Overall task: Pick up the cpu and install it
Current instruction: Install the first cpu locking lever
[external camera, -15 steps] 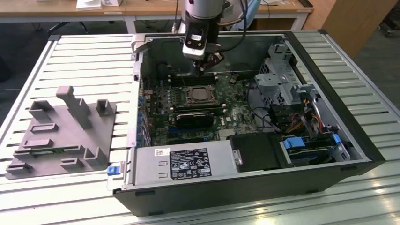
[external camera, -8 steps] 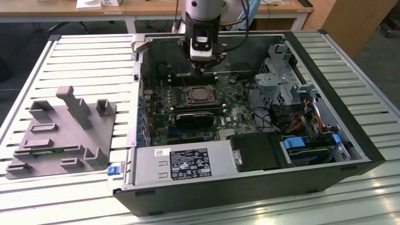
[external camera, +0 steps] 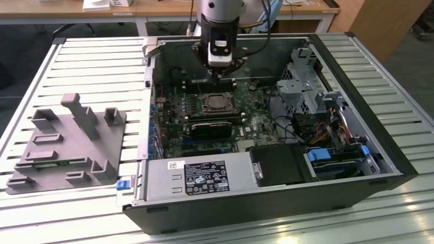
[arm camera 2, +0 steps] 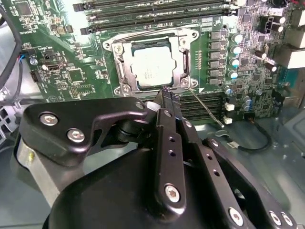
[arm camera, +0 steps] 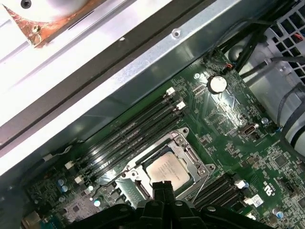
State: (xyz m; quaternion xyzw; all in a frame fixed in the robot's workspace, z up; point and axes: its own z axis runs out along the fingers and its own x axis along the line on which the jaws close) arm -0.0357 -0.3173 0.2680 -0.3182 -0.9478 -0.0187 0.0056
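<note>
CPU point(arm camera 2: 151, 67): one, sat flat inside the motherboard's point(arm camera: 228, 119) metal-framed socket point(arm camera 2: 183, 59) | gripper point(arm camera 2: 167, 93): one, fingers pressed together, holding nothing, poised just above the socket's edge | grey plastic block point(external camera: 64, 147): one, on the slatted table point(external camera: 88, 66), at exterior view's left of the open computer case point(external camera: 366, 101)

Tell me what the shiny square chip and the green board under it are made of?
The cpu looks like it has a metal top: pale silver with a dull shine. The motherboard looks like glossy green circuit-board laminate, probably fibreglass, dotted with tiny soldered parts. The gripper looks like black painted metal with screws.
</note>
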